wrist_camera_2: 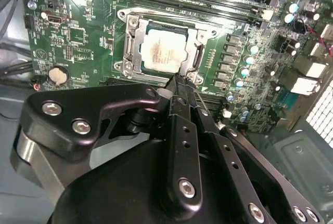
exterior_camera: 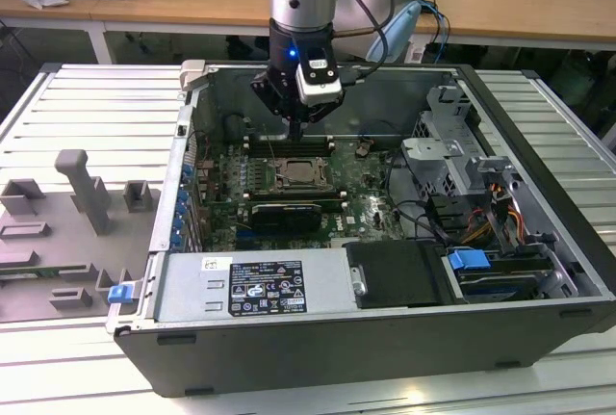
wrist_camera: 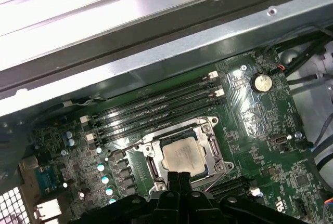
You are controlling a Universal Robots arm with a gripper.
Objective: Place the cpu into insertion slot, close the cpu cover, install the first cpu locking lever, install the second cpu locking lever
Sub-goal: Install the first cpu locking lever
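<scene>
The cpu (wrist_camera_2: pixel 164 52) lies flat in the socket on the green motherboard, its silvery top facing up; it is also in the first wrist view as the cpu (wrist_camera: pixel 183 156) and in the exterior view as the cpu (exterior_camera: pixel 300 176). The cpu cover (wrist_camera_2: pixel 132 42) lies down around it as a metal frame, and the cpu cover (wrist_camera: pixel 151 143) looks the same from the other camera. My gripper (exterior_camera: pixel 294 131) hangs a little above the socket, close to its edge, with nothing between its fingers. Both fingers (wrist_camera_2: pixel 179 91) are pressed together. I cannot tell how the locking levers stand.
Dark memory slots (wrist_camera: pixel 156 109) run beside the socket. The case's metal wall (wrist_camera: pixel 156 52) rises behind them. A drive cage (exterior_camera: pixel 452 145) and cables stand at the exterior view's right, a power supply (exterior_camera: pixel 260 285) in front. Grey fixtures (exterior_camera: pixel 82 189) sit outside the case on the left.
</scene>
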